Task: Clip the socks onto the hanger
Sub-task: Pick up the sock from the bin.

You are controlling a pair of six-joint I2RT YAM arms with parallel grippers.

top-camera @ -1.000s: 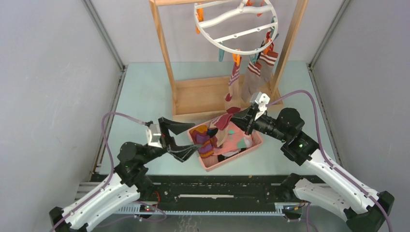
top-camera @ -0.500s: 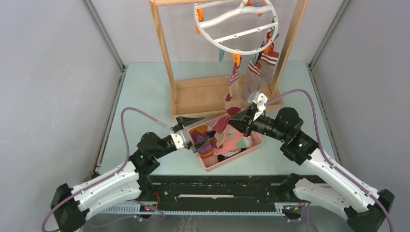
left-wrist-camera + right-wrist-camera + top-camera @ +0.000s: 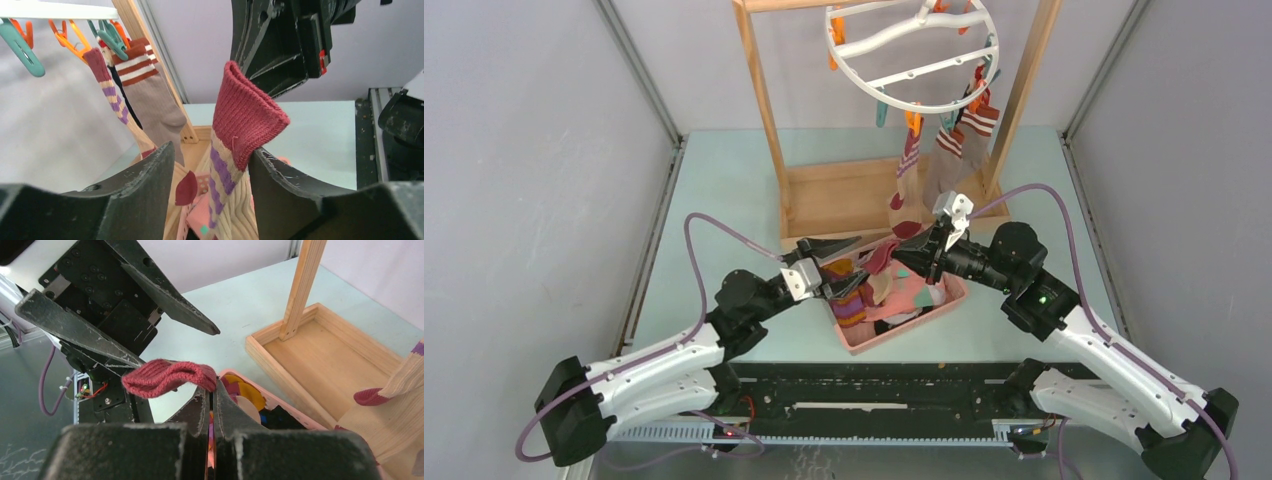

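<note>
- Maroon-cuffed: gripped sock in clenched right tool; best held taut.
- Straddled its cuff with left tool, jaws apart; best closed squarely on ribbing.

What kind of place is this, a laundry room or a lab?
Probably a robot test cell: grey walls box in the table, two arms are bolted at its edge, and the hanger, wooden rack and basket of socks look staged.

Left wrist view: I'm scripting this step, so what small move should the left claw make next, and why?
Probably close the left claw on the maroon cuff: it stands between the open fingers, and the shut right claw holds the sock.
</note>
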